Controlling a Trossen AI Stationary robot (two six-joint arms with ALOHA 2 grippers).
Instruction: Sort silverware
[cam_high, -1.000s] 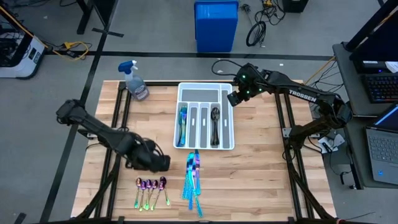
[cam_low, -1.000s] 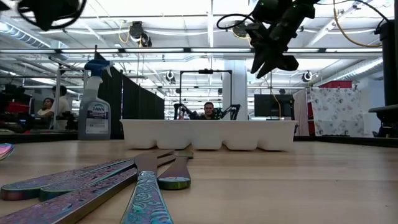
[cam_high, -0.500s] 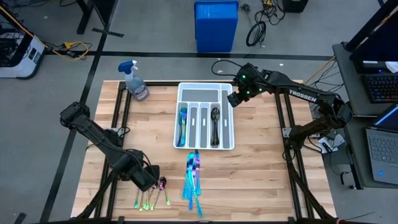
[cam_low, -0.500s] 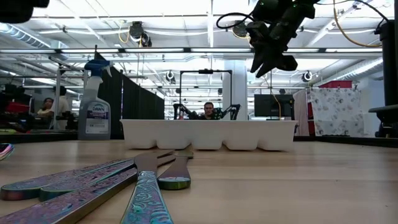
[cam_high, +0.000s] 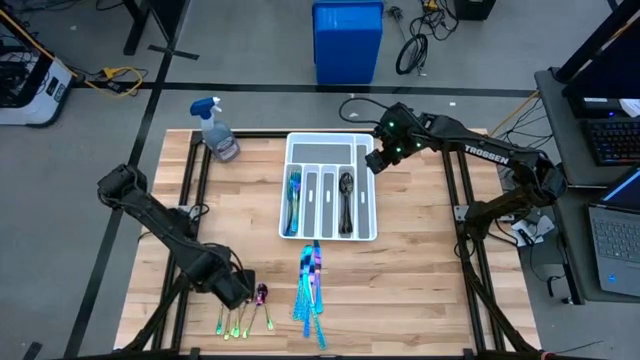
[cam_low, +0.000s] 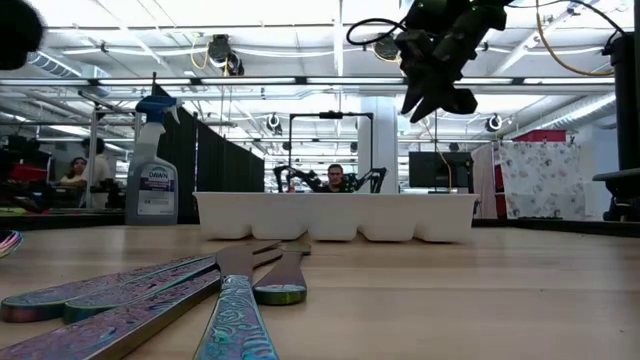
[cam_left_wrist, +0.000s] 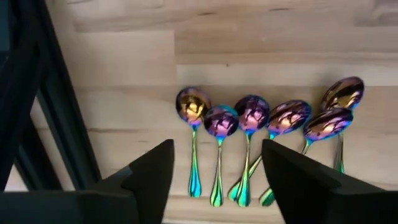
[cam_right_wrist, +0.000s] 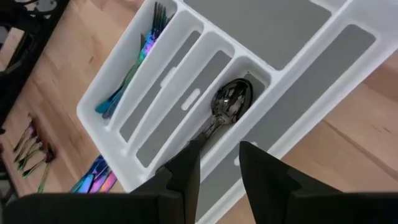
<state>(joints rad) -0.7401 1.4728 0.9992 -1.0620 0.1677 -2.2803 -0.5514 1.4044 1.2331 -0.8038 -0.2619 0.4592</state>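
Several small rainbow-purple spoons (cam_left_wrist: 249, 118) lie side by side on the wooden table near its front left (cam_high: 243, 310). My left gripper (cam_left_wrist: 217, 155) hangs open just above them (cam_high: 235, 290), pointing down, a finger on either side of the spoons at one end of the row. Iridescent blue knives (cam_high: 312, 285) lie in a bundle before the white tray (cam_high: 330, 140). Blue-teal forks (cam_right_wrist: 134, 68) fill the tray's left slot, and dark spoons (cam_right_wrist: 227, 106) lie in a slot to their right. My right gripper (cam_right_wrist: 217, 158) hovers open and bare over the tray's far right corner (cam_high: 375, 160).
A spray bottle (cam_high: 218, 130) stands at the table's far left corner. A blue bin (cam_high: 347, 40) sits on the floor beyond the far edge. Bare wood lies on the table's right half and between the tray and the small spoons.
My left gripper has moved toward the table's near edge and a little left, sinking over the row of small spoons. The right arm has stayed put, and no cutlery has shifted.
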